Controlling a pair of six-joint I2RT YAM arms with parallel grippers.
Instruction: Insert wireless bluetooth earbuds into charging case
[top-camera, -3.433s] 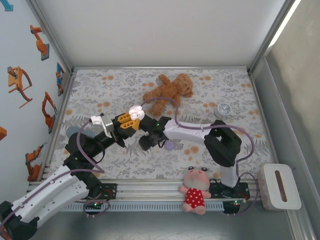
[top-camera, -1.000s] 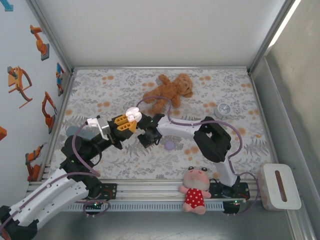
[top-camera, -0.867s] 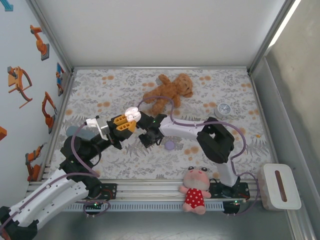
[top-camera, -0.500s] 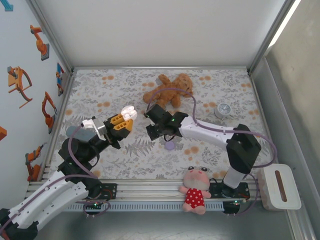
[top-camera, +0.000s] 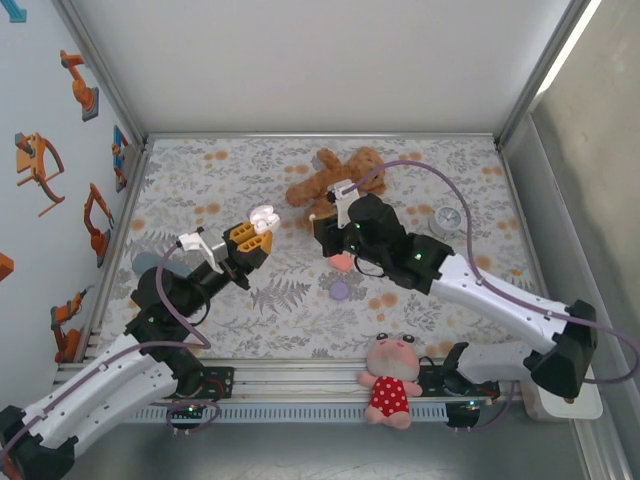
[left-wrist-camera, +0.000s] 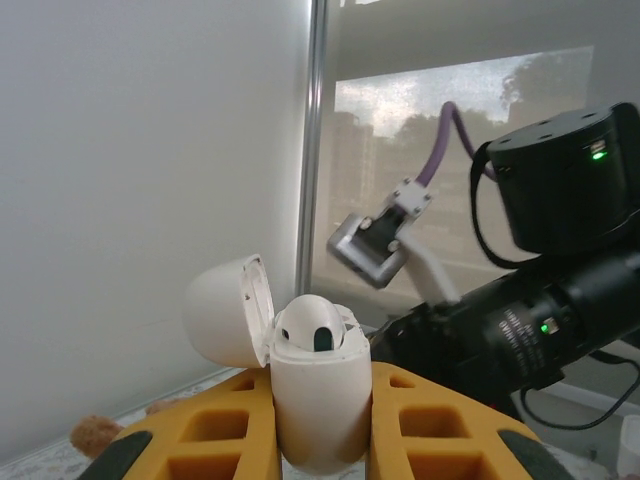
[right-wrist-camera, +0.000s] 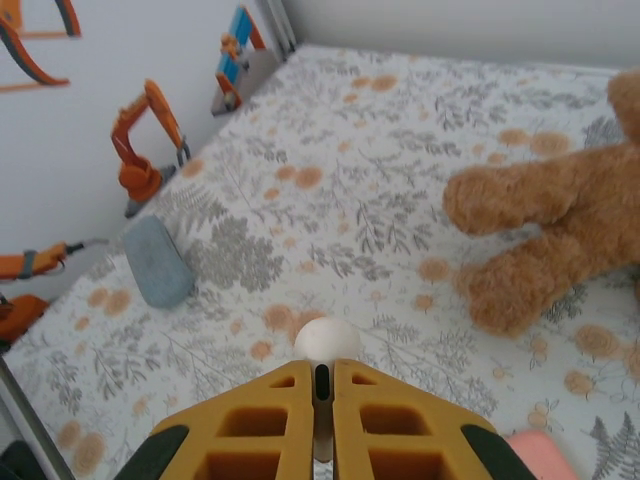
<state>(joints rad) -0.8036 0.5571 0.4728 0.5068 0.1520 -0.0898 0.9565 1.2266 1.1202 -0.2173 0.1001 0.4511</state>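
Tabletop (top-camera: 292, 268) stretches between left pincer (top-camera: 258, 229) gripping case (top-camera: 264, 215) and right pincer (right-wrist-camera: 321, 386) pinching earbud (right-wrist-camera: 327, 340).

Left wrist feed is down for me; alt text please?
The left gripper clamps a small white charging case between yellow fingers, lid hinged open to the left, one white earbud seated in its top. Behind it is the right arm's black wrist with a purple cable.

White charging case (left-wrist-camera: 318, 425), brown teddy (right-wrist-camera: 560, 230), grey leaf-print tablecloth (top-camera: 200, 180) (orange blossoms dotted through).
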